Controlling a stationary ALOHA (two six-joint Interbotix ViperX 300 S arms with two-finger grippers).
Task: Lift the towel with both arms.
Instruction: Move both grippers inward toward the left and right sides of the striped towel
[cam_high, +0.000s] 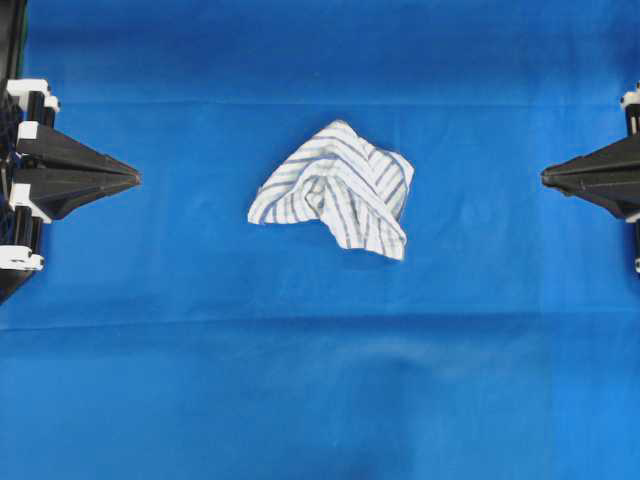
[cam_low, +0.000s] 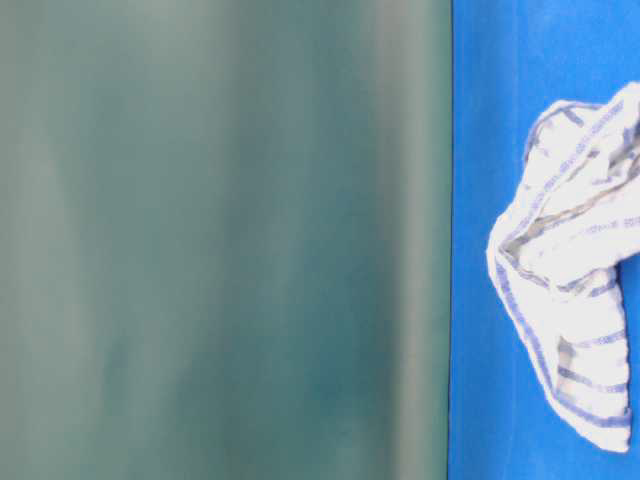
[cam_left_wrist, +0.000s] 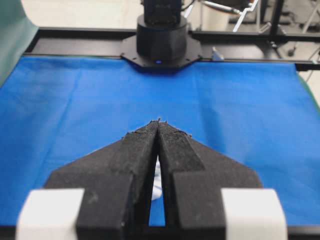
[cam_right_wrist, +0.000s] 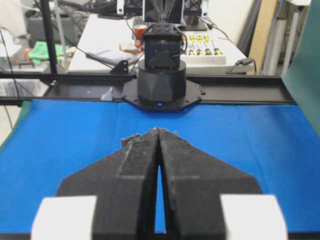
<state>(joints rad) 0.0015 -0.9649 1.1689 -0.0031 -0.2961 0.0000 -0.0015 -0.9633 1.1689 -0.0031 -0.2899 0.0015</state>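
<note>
Towel: we see the towel (cam_high: 337, 187) crumpled in a loose heap near the middle of the blue sheet (cam_high: 320, 380) that covers the table, about midway between the two arms. Folds overlap; no clean edge or corner lies flat.

Left end effector: the left end effector (cam_high: 132, 178) sits at the left edge of the overhead view, tip pointing toward the towel, well apart from it. Its wrist view shows the two wedges pressed together at the tip; closed, holding nothing.

Right end effector: the right end effector (cam_high: 546, 177) mirrors it at the right edge, also well apart from the towel. Closed at the tip, empty.

Table-level view: mostly a blurred green surface; only the towel's edge shows on the right.

Stage: we judge the lift not yet begun; both arms must open, reach in, and pinch opposite sides.

Risk, grip: both jaws are shut. If they descend without opening, they will only push the cloth.

Risk, fabric: thin, soft cloth may slide on the sheet or bunch up under a tip, leaving a pinch on one fold only.

Risk, sheet: a low pinch could catch the blue sheet together with the towel.

Risk, coordination: if one arm grips and the other misses, the towel will hang from one side.

Risk, crowding: the heap is small; two tips converging on it may touch.
</note>
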